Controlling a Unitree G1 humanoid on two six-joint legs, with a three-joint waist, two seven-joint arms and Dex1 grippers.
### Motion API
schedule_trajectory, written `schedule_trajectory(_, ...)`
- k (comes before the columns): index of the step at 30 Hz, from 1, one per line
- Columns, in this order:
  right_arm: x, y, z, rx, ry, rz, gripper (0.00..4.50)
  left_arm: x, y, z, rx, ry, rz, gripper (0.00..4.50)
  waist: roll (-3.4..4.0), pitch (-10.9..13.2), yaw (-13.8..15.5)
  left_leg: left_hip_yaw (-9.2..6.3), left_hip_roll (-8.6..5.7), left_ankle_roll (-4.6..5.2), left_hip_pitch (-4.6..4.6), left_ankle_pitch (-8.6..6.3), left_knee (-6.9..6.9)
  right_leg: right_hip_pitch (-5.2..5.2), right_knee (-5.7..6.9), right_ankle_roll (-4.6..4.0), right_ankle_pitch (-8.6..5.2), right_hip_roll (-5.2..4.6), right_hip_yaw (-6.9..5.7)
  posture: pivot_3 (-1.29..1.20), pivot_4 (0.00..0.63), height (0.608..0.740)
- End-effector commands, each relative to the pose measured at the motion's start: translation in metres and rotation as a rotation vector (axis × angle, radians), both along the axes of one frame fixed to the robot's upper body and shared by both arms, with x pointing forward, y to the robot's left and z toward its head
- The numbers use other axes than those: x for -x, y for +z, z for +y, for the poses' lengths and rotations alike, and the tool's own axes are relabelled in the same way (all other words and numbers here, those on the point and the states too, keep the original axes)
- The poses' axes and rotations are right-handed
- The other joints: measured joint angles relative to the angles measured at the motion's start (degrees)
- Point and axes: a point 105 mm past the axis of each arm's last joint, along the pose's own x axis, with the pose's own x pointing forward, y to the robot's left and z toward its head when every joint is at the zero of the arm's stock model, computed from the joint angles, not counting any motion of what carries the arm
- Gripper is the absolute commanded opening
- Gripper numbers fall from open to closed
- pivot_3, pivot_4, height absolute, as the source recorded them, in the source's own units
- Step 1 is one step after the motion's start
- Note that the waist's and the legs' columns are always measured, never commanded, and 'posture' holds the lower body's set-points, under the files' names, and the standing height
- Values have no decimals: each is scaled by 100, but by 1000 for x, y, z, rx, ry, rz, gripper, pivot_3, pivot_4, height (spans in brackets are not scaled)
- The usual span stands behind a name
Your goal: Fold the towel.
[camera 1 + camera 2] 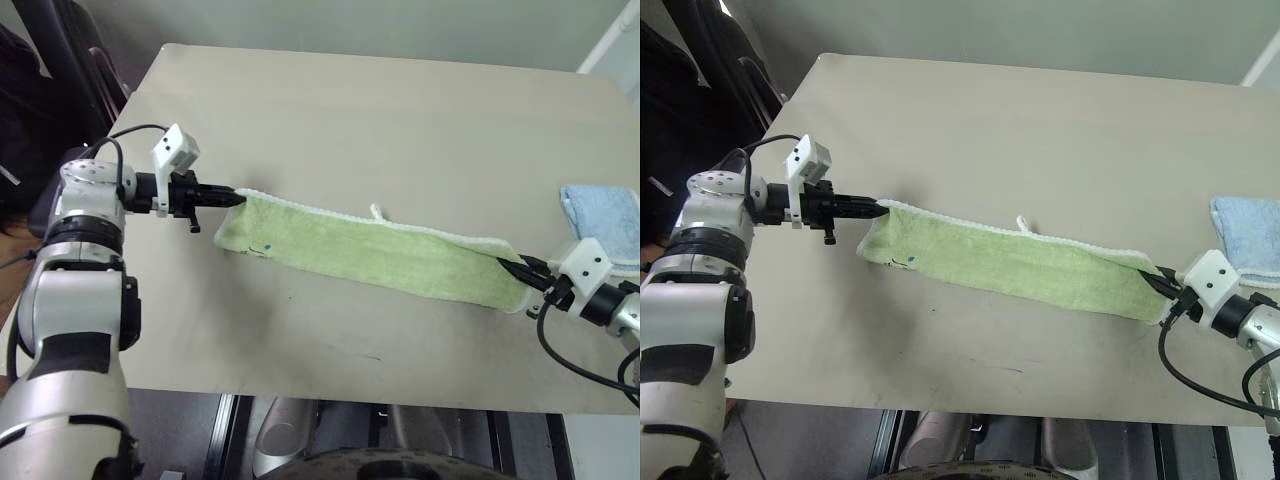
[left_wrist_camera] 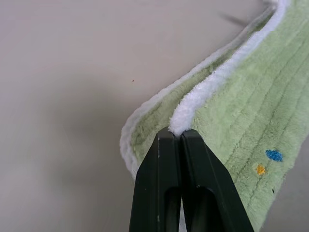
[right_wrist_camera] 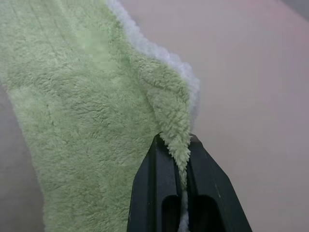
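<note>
Towel stretched between both grippers, over the table.

I see the towel [image 1: 375, 250] as a long strip above the table [image 1: 350, 110]; left gripper [image 1: 236, 198] clamps one end's white trim, right gripper [image 1: 521, 268] pinches the other end.

Beige table [image 1: 400, 120], pale wall [image 1: 400, 25] behind.

Towel [image 1: 375, 252] folded into a long green strip, stretched diagonally across the beige table [image 1: 350, 110], white trim along far edge, small white loop mid-span. Left gripper [image 1: 232, 198] pinched onto the upper-left corner, right gripper [image 1: 512, 265] clamped on the lower-right end. Folded light blue towel [image 1: 603, 222] at table's right edge, just beyond right wrist
</note>
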Motion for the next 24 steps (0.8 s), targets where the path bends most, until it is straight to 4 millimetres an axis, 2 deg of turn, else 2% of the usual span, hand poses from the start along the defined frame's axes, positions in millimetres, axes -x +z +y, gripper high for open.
schedule_trajectory(1,1,12,10,-64,59,13,0,1,5,2,12,0,-14,239,0,0,-1,0,0,-1,0,0,0,0,0,-1,0,0,0,0,150,733)
schedule_trajectory(4,0,6,10,-56,65,100,0,1,3,2,11,1,2,1009,0,0,-2,1,0,-1,1,0,-1,-1,0,-2,-2,0,0,0,150,733)
schedule_trajectory(5,1,4,10,-53,72,134,468,1,2,2,9,0,9,1368,0,0,-2,1,0,-1,0,0,0,0,0,-2,-1,0,0,0,150,733)
schedule_trajectory(8,2,5,13,-59,88,168,1236,1,1,2,10,5,14,2352,0,0,6,0,0,-1,0,0,-1,-1,0,-7,-4,0,0,0,150,733)
schedule_trajectory(14,4,12,14,-82,98,156,3291,-2,7,7,11,40,-27,4440,0,0,4,0,0,-1,-1,0,-1,-1,0,-25,-15,0,0,0,150,733)
schedule_trajectory(17,2,20,9,-100,61,124,4312,-12,16,14,-9,118,-149,4500,0,0,4,1,0,-1,-1,0,-1,-1,0,-23,-14,0,0,0,150,733)
schedule_trajectory(18,0,25,6,-112,39,99,4486,-15,19,16,-15,142,-193,4500,0,0,5,1,0,-1,0,0,-1,-1,0,-22,-13,0,0,0,150,733)
schedule_trajectory(24,2,52,-9,-224,-90,56,4486,-31,43,18,19,253,-418,4500,0,0,6,2,0,-1,0,0,-2,-1,0,-3,-3,0,1,0,150,733)
